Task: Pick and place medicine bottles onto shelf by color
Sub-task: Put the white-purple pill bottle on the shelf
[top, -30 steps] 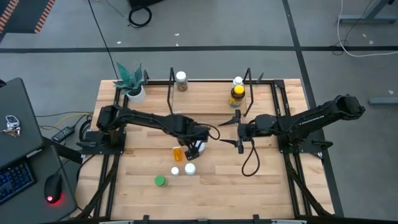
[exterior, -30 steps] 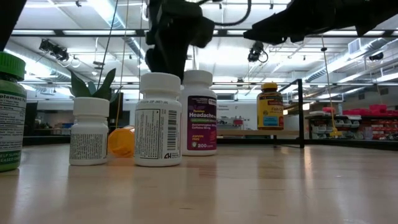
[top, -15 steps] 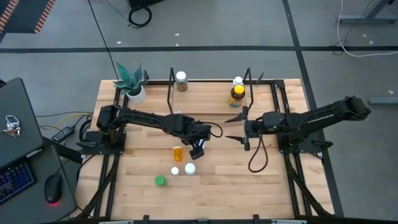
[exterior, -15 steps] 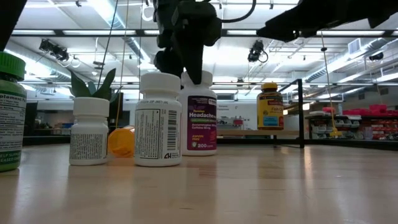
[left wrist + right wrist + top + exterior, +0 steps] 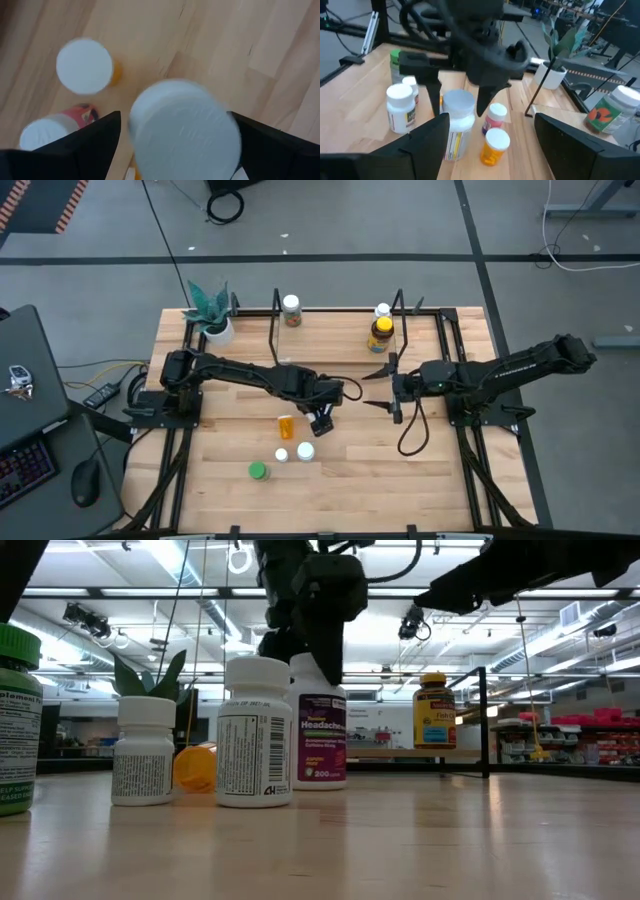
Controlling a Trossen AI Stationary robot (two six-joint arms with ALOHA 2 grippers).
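My left gripper (image 5: 322, 418) is at mid-table, above a white-capped medicine bottle with a purple label (image 5: 320, 740). Its fingers are on either side of the cap (image 5: 185, 130). My right gripper (image 5: 370, 390) hovers open to its right, touching nothing. An orange bottle (image 5: 287, 425), two white-capped ones (image 5: 281, 454) (image 5: 305, 450) and a green-capped one (image 5: 258, 471) stand or lie on the table nearer the front. On the black rod shelf (image 5: 275, 328) at the far edge stand a white-capped bottle (image 5: 291, 310), another (image 5: 382, 310) and the amber yellow-lidded one (image 5: 380, 333). My left gripper has the purple-labelled bottle's white cap (image 5: 458, 101), not gripped, between the two open fingers (image 5: 434, 95), which come from above and point down. The bottle stands about upright below the fingers, and its base (image 5: 320, 783) is at table level in the low view.
A white pot with a green plant (image 5: 212, 315) stands at the far left corner. Black rails (image 5: 455, 370) run along both table sides. A laptop and mouse sit left of the table. Bare wood lies to the right of and in front of the bottles (image 5: 400, 470).
My left gripper has come down over the purple-labelled bottle's cap and edged a little toward the table's right. The cap, visible a second ago in the low view, is now covered by the fingers. My right arm has drawn back slightly toward the table's right.
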